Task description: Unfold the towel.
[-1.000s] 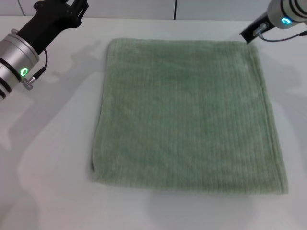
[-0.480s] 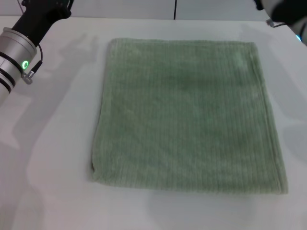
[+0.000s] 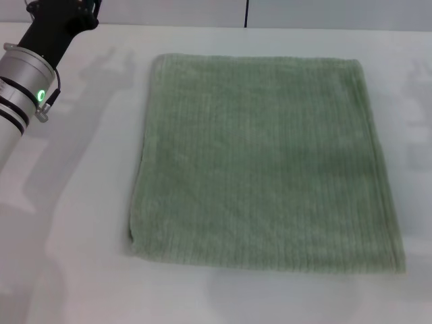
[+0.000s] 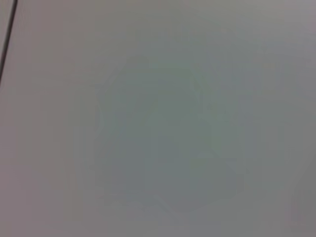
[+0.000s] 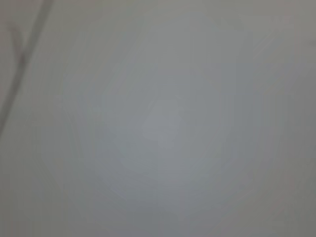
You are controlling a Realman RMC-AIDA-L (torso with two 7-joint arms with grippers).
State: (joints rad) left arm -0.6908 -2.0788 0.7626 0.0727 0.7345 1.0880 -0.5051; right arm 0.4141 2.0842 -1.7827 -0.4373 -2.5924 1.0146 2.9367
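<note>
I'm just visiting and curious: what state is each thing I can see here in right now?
towel: lying flat on the table, square, nothing touching it.
left arm: raised over the table's far left corner, away from the towel; its pincer is out of view.
right arm: out of view.
table: white, bearing the towel.

Sage-green ribbed towel (image 3: 266,162) on white table (image 3: 74,223).

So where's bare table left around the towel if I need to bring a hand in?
Bare white table runs along the pale sage-green terry towel on its left, and in a strip along its near edge. The left arm's gripper crowds the far-left corner. The right gripper is out of view.
</note>
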